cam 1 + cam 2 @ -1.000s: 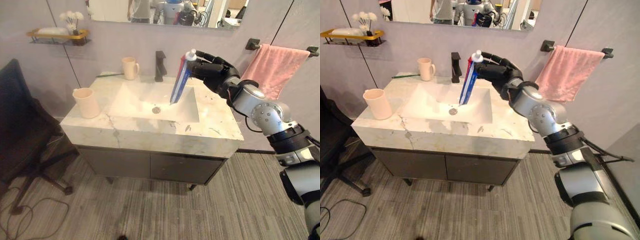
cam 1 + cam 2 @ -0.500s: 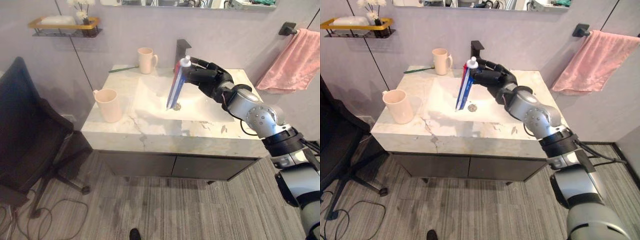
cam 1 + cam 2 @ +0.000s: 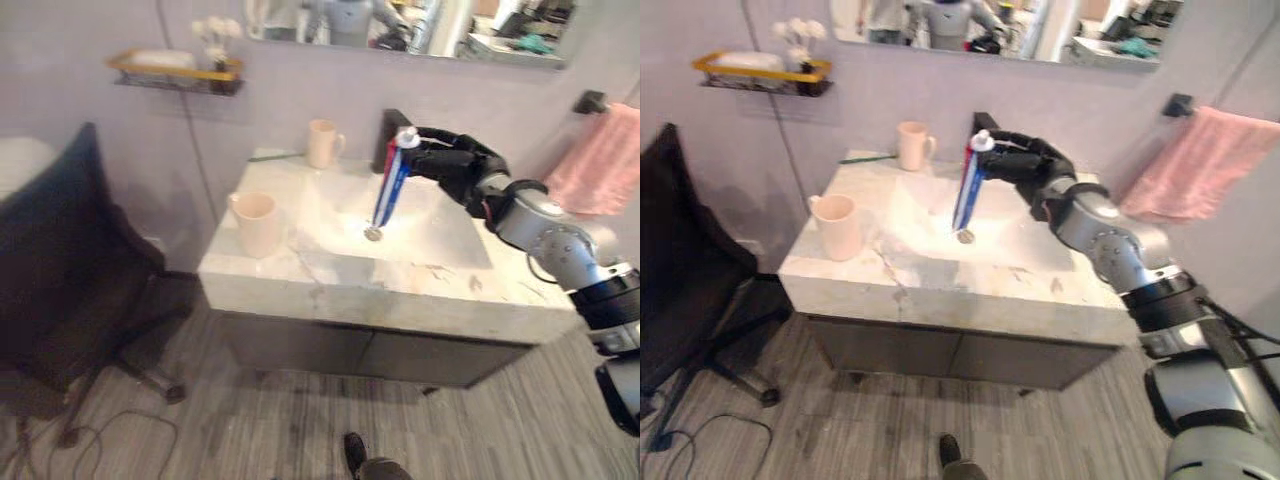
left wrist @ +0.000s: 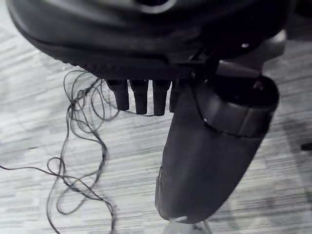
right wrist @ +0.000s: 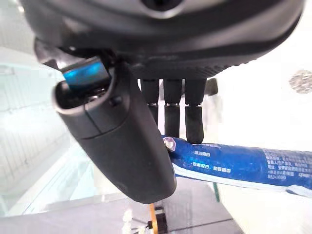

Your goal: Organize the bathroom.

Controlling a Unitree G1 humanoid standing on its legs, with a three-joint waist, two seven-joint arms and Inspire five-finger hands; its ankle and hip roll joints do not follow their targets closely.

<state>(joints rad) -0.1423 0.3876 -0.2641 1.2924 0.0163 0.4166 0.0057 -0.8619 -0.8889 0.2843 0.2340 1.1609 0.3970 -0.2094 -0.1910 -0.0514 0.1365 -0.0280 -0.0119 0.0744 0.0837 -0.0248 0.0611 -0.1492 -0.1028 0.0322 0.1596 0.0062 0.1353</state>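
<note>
Toothpaste tube (image 3: pixel 391 186) still pinched upright in right hand (image 3: pixel 446 163), still over sink (image 3: pixel 440 228)

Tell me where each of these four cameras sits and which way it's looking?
Left eye view: on the head, looking down at the marble sink; the right hand holds a toothpaste tube.
Right eye view: beside it, sharing that scene, tube and the near cup.
Left wrist view: on the left arm, facing the floor past the left hand.
Right wrist view: on the right arm, close on the tube over the basin.
</note>
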